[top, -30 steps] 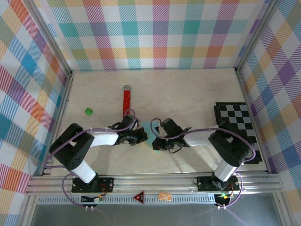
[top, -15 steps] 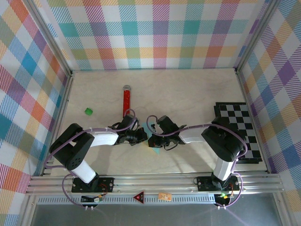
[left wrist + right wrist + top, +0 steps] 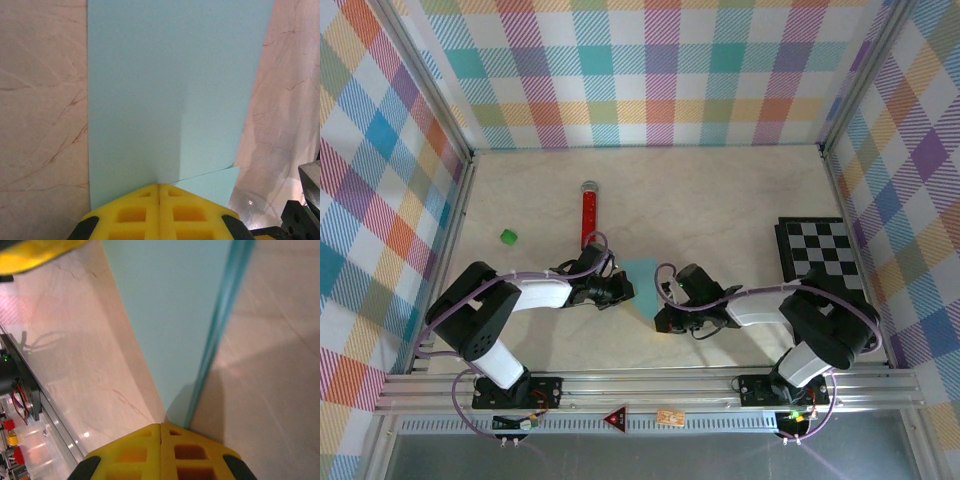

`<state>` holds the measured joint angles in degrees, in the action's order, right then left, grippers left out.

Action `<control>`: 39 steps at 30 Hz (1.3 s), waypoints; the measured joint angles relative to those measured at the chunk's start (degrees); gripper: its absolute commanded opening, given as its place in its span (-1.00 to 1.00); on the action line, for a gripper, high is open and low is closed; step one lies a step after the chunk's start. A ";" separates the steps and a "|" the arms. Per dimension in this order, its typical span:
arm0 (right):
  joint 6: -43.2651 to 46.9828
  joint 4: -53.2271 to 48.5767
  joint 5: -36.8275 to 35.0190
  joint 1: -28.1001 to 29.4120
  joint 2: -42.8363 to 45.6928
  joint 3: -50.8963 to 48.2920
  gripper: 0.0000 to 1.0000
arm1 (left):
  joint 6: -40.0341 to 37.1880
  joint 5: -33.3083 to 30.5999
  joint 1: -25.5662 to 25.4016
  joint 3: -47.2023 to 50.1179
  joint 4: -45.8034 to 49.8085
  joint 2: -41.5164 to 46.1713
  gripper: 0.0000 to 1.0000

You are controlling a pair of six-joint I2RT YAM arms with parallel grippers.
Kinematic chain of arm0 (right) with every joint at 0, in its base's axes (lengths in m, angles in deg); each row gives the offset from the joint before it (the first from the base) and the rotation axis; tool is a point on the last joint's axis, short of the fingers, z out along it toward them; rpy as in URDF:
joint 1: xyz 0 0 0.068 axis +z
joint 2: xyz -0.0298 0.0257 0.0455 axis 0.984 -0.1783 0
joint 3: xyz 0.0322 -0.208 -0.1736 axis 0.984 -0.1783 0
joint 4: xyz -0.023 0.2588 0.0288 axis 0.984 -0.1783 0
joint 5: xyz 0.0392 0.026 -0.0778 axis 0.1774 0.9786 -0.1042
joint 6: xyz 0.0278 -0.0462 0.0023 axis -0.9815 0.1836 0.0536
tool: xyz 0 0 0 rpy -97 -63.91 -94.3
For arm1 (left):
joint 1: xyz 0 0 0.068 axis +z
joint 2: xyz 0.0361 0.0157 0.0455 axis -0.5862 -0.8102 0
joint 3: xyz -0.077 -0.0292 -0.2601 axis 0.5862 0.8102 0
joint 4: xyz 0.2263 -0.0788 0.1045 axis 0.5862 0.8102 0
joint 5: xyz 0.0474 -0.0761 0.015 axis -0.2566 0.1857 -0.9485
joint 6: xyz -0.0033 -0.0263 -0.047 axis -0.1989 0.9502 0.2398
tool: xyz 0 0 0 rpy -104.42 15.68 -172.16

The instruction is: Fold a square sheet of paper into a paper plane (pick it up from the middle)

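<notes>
Top external view: we found the cyan paper sheet (image 3: 642,275) on the table (image 3: 720,200), near its front middle, between the left gripper (image 3: 623,290) and the right gripper (image 3: 664,318). A red glittery tube (image 3: 588,215) lay just behind the left arm, and a checkered board (image 3: 823,252) well to the right.

Left wrist view: the left gripper (image 3: 159,186) had its jaws pressed together on the sheet's near edge. The sheet (image 3: 170,90) lay flat ahead, with one corner flap doubled beside the fingers.

Right wrist view: the right gripper (image 3: 161,426) was likewise clamped on the sheet (image 3: 165,315), one edge of which stood raised.
</notes>
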<state>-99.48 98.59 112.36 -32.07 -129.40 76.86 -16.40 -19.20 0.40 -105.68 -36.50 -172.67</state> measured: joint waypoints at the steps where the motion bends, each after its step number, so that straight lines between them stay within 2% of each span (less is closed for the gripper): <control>1: 0.00 -1.11 0.04 0.00 0.72 -0.04 -0.95 | 0.00 -0.02 0.00 0.00 0.02 0.00 -1.00; 7: 0.70 -5.55 -0.57 -0.39 3.39 5.14 -0.95 | 0.00 -0.02 0.00 0.00 0.07 0.02 -0.98; 13: 0.59 -3.13 -0.48 -0.83 -4.59 12.31 -0.95 | 0.00 -0.24 0.00 -0.02 0.35 0.24 -0.97; 16: -0.02 -3.04 -0.42 -1.11 -8.26 12.17 -0.96 | -0.02 -0.68 0.00 -0.31 1.44 0.57 -0.96; 20: -0.44 -1.18 -0.15 -1.33 -8.24 9.03 -0.98 | -0.44 -1.29 0.00 -0.72 3.58 1.22 -0.93; 24: -0.94 1.11 0.42 -1.46 -7.74 7.37 -1.00 | -0.59 -2.69 -0.20 -0.70 4.76 4.00 -0.75; 30: -1.51 1.57 0.55 -1.51 -7.72 7.17 -1.00 | 0.96 -2.91 -2.12 -0.61 1.57 11.02 -0.89; 35: -1.51 1.53 0.57 -1.51 -7.72 7.17 -1.00 | 4.92 -1.68 -5.77 2.60 -4.28 7.58 -0.94; 39: -1.51 1.53 0.57 -1.51 -7.72 7.17 -1.00 | 6.73 -1.53 -6.45 5.27 -5.09 4.15 -0.94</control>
<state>-100.98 100.12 112.93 -33.58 -137.11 84.03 -9.67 -20.73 -6.05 -100.41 -41.60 -168.51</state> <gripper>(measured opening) 0.064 0.049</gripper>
